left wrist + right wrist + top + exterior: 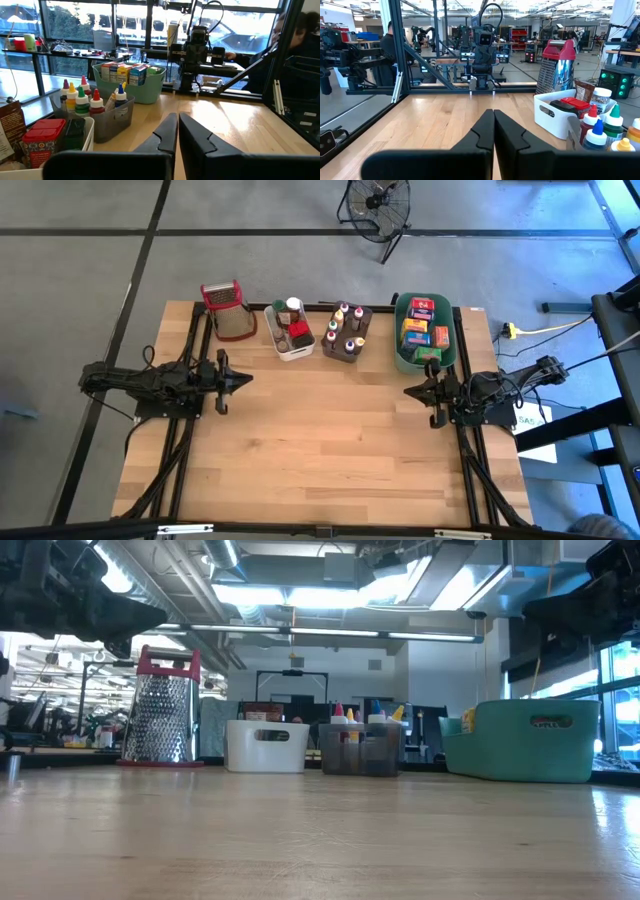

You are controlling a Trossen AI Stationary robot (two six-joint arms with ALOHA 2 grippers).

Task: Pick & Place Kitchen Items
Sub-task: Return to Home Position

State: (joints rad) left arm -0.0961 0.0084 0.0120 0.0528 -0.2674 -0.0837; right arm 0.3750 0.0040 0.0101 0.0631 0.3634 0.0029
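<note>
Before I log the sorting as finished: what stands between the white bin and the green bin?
The dark transparent bin holding colour-capped bottles stands between the white bin and green bin, shown in the high view.

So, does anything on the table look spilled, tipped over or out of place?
Nothing stands out. The grater, the white bin, the dark bin and the green bin stand upright in a row at the far edge, nothing spilled. The left end effector and right end effector are shut.

Teal tub [525, 745], frame right; white tub [265, 750]; smoky clear tub [362, 752]; bottles [82, 102] capped many-coloured; red-topped, silver, hole-patterned grater [158, 720], frame left; pale plank-striped table [320, 840].
</note>
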